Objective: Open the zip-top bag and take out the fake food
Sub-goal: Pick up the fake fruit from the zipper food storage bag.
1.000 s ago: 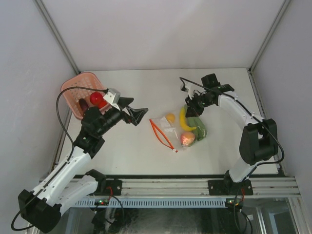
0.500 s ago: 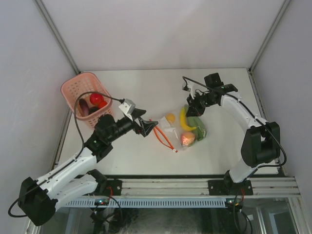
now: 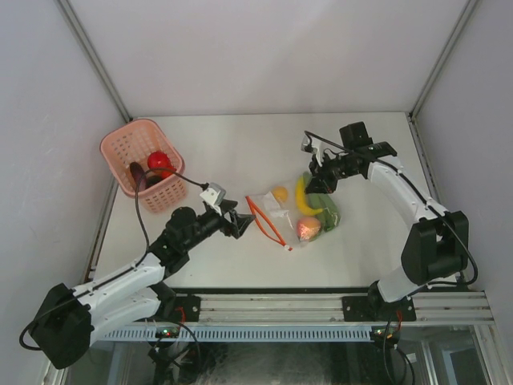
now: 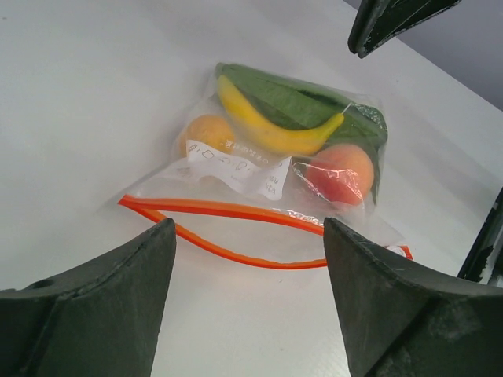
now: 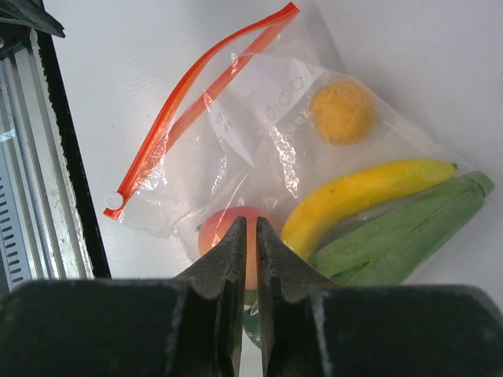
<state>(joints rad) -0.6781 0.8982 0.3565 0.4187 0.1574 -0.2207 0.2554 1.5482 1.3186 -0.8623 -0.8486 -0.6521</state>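
Observation:
The zip-top bag (image 3: pixel 290 215) lies flat mid-table, its red-orange zipper strip (image 3: pixel 264 218) parted into a loop on the left. Inside are fake food pieces: a yellow banana (image 3: pixel 302 196), an orange ball (image 3: pixel 279 193), a peach (image 3: pixel 309 228) and green leafy pieces (image 3: pixel 327 210). My left gripper (image 3: pixel 244 222) is open and empty, well above the table, just left of the zipper; in the left wrist view the zipper (image 4: pixel 228 210) lies just beyond my gripper (image 4: pixel 249 228). My right gripper (image 3: pixel 314 178) is shut at the bag's far right side; in the right wrist view it (image 5: pixel 252 224) hangs over the peach (image 5: pixel 216 228).
A pink perforated basket (image 3: pixel 120 140) stands at the back left, holding a red round piece (image 3: pixel 159 161) and a purple eggplant (image 3: pixel 138 172). Grey walls close in the table on three sides. A metal rail runs along the near edge (image 3: pixel 304 303).
My left gripper has swung from beside the basket toward the bag's open zipper and dropped closer to the table. My right arm has barely shifted.

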